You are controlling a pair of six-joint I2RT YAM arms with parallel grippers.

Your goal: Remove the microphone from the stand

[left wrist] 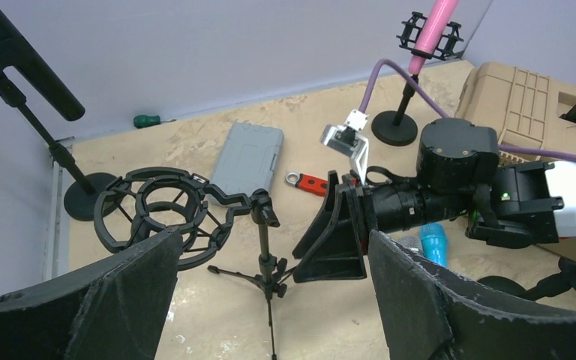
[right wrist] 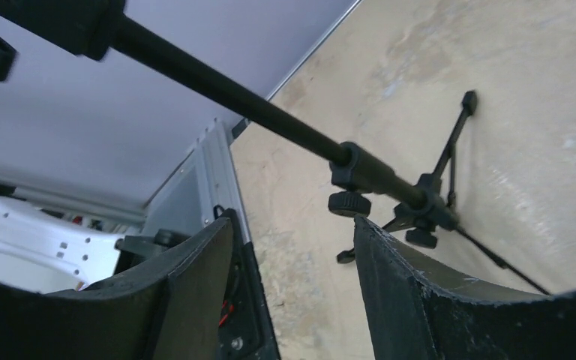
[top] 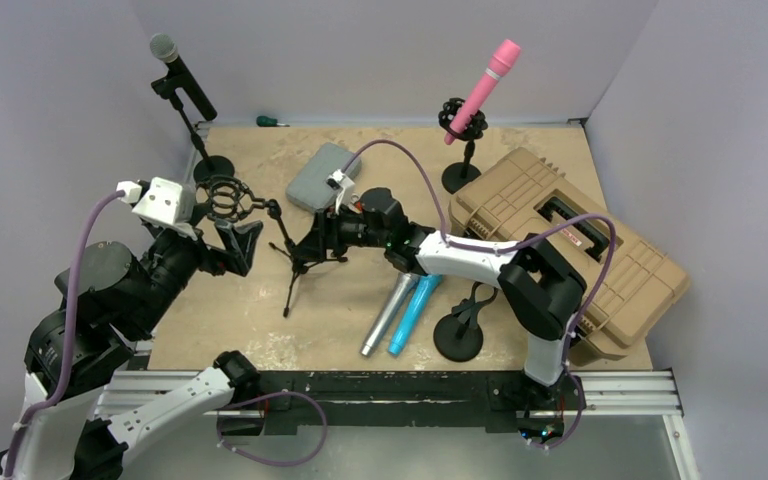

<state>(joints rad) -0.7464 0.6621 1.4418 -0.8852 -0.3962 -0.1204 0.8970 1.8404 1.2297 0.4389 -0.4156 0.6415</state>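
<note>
At back, pink microphone (top: 482, 88) slanting head up-right, black microphone (top: 185, 75) head up-left, left claw (left wrist: 274, 259) and right claw (right wrist: 292, 236) released.

The bench (top: 250, 325) looked like mottled, matt board; the tan case (top: 505, 197) matt ribbed plastic; the silver microphone (top: 388, 315) glossy metal.

1. A speckled tan table (top: 260, 335) is seen, walled at the back and sides.
2. A tan case (top: 645, 275) is set at the right, and a grey case (top: 318, 180) at back centre.
3. A silver mic (top: 386, 318) and a blue mic (top: 413, 318) are laid side by side near the front.
4. A tripod stand (top: 293, 288) is stood left of centre.
5. Round-based stands are placed around it: a back-left stand (top: 213, 168), a back-right stand (top: 460, 178) and a front stand (top: 458, 338).
6. A green screwdriver (top: 272, 122) is laid at the back edge.
</note>
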